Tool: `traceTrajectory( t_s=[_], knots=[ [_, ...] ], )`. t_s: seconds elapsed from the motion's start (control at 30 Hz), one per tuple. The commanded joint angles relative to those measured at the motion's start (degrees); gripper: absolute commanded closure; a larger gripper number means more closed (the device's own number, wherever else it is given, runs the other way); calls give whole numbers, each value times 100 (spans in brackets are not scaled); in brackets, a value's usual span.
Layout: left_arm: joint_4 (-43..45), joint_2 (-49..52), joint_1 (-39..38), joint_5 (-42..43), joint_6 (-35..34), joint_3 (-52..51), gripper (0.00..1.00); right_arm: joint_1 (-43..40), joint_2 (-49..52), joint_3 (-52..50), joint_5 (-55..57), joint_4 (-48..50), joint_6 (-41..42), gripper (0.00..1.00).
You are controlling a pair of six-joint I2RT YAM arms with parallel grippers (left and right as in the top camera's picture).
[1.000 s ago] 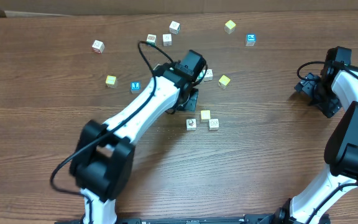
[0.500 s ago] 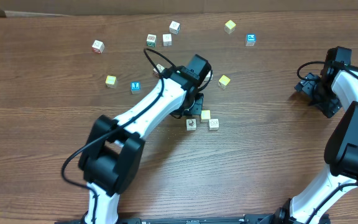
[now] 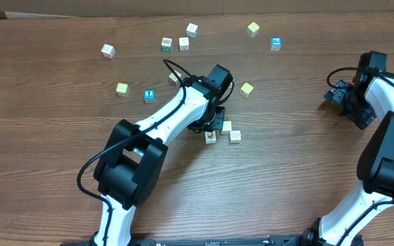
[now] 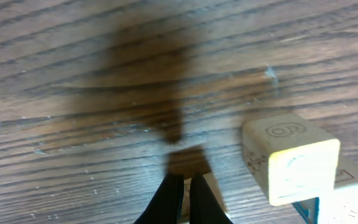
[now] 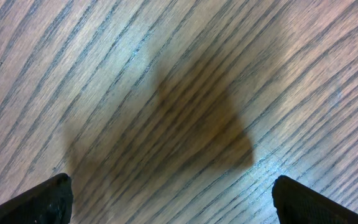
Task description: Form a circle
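The circle (image 3: 225,132) shows as a small tight cluster of cubes at mid-table: a pale yellow cube (image 3: 226,126) and two white picture cubes (image 3: 211,137) (image 3: 235,136). My left gripper (image 3: 215,121) is shut, its tips low at the cluster's upper-left edge. In the left wrist view the shut fingertips (image 4: 186,199) are at a white cube, and the pale yellow cube (image 4: 291,163) stands just to their right. A blue edge (image 4: 306,211) and a white corner show under that cube. My right gripper (image 3: 346,101) stands open far to the right over bare wood (image 5: 182,205).
Loose cubes lie across the far half of the table: white ones (image 3: 107,50) (image 3: 184,43) (image 3: 192,29), yellow ones (image 3: 122,88) (image 3: 247,89) (image 3: 253,29), and cyan ones (image 3: 148,95) (image 3: 276,44). The left arm (image 3: 163,130) crosses the table's middle.
The left arm has swung right and down, and its shut gripper has come from above-left of the cluster to its edge. The right arm has not moved.
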Motion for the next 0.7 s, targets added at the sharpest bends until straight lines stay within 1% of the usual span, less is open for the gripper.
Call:
traceTrajectory(
  t_s=[0.0, 0.13, 0.23, 0.4, 0.53, 0.67],
  knots=[
    [0, 2, -122, 164, -59, -26, 96, 11, -155, -22, 15, 17, 22, 0],
    [9, 2, -140, 92, -61, -26, 96, 11, -155, -22, 15, 17, 22, 0],
    [87, 2, -81, -190, -216, -4, 96, 11, -155, -22, 15, 17, 22, 0],
    [42, -22, 68, -179, -214, 214, 96, 11, -155, -22, 15, 17, 22, 0],
    [-131, -52, 116, -177, -223, 302, 96, 11, -155, -22, 15, 17, 22, 0],
    [-560, -52, 114, -251, -236, 299, 96, 11, -155, -22, 15, 17, 22, 0]
  ],
)
